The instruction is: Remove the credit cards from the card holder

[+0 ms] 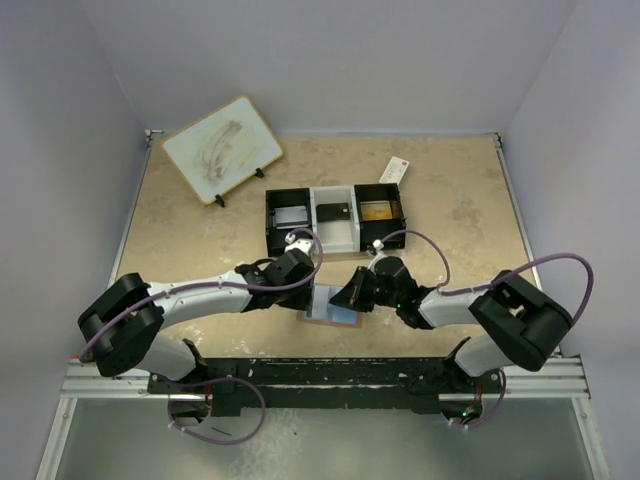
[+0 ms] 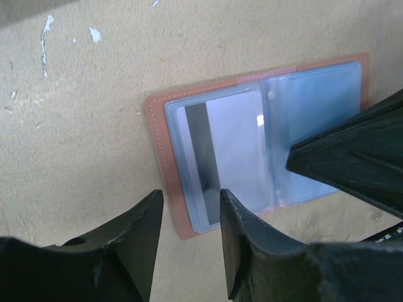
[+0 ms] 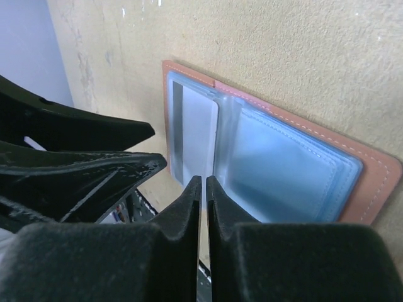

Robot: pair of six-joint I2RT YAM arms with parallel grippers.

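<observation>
The card holder [image 1: 332, 308] lies open and flat on the table between my two grippers, salmon border up and bluish clear pockets showing [image 2: 315, 88] [image 3: 283, 163]. One of the credit cards [image 2: 233, 145] [image 3: 198, 129], pale with a dark stripe, sits in the pocket on the left gripper's side. My left gripper [image 2: 190, 196] [image 1: 306, 272] hovers open over that end of the holder with nothing between its fingers. The right gripper [image 3: 203, 179] [image 1: 347, 293] is shut, its tips over the holder's middle by the fold. A grey card [image 1: 290, 215] and a dark card [image 1: 333, 212] lie in the tray.
A black-and-white three-compartment tray [image 1: 311, 222] stands just beyond the holder; its right compartment holds something brownish [image 1: 378, 210]. A white packet with a red end [image 1: 394, 170] lies behind it. A small board on a stand [image 1: 221, 148] is at the back left.
</observation>
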